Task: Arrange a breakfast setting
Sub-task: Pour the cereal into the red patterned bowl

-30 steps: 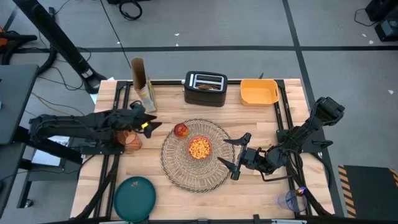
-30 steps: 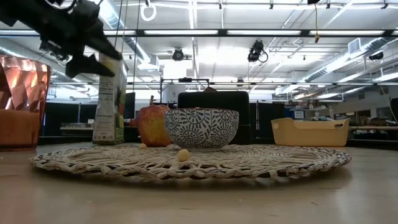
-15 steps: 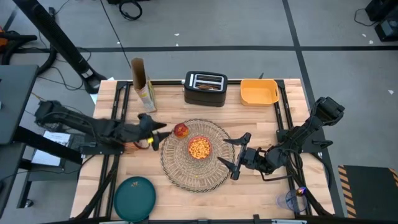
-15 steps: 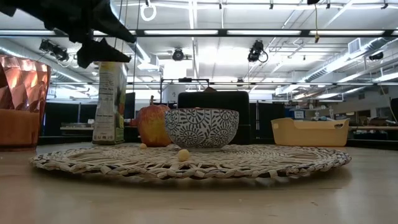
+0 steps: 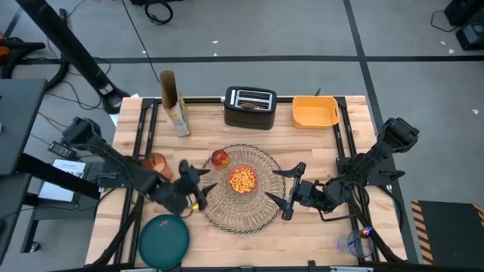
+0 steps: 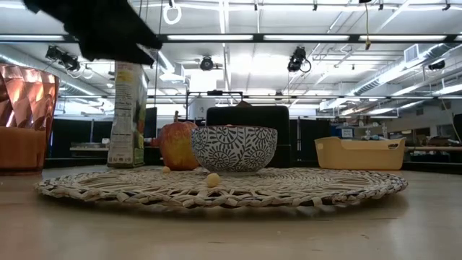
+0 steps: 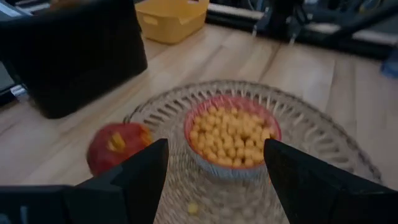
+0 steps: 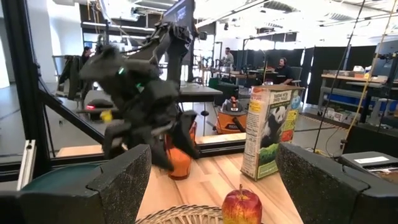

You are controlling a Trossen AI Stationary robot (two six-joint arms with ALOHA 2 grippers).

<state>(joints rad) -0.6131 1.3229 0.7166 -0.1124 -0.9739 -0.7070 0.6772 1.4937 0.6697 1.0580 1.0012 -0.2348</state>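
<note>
The round woven placemat [image 5: 237, 198] lies mid-table. On it stand the red bowl [image 5: 242, 180], full of yellow cereal, and at its far left rim the red apple [image 5: 220, 158]. The orange cup [image 5: 157, 164] stands on the table left of the mat. The teal plate [image 5: 164, 240] lies at the near left. A brown piece shows in the toaster's slot [image 5: 252, 104]. My left gripper [image 5: 198, 189] is open and empty above the mat's left rim, pointing at the bowl [image 7: 231, 134] and apple [image 7: 115, 146]. My right gripper [image 5: 290, 190] is open and empty at the mat's right rim.
The black toaster [image 5: 249, 107] and yellow bin [image 5: 314, 111] stand at the far edge, and a cereal box [image 5: 175, 106] at the far left. A bluish translucent thing [image 5: 355, 242] sits at the near right corner. A few loose cereal pieces [image 6: 212, 180] lie on the mat.
My left gripper has swung from beside the orange cup toward the table's near edge and right, ending at the placemat's left rim, still open. The cup now stands uncovered. My right arm has kept still.
</note>
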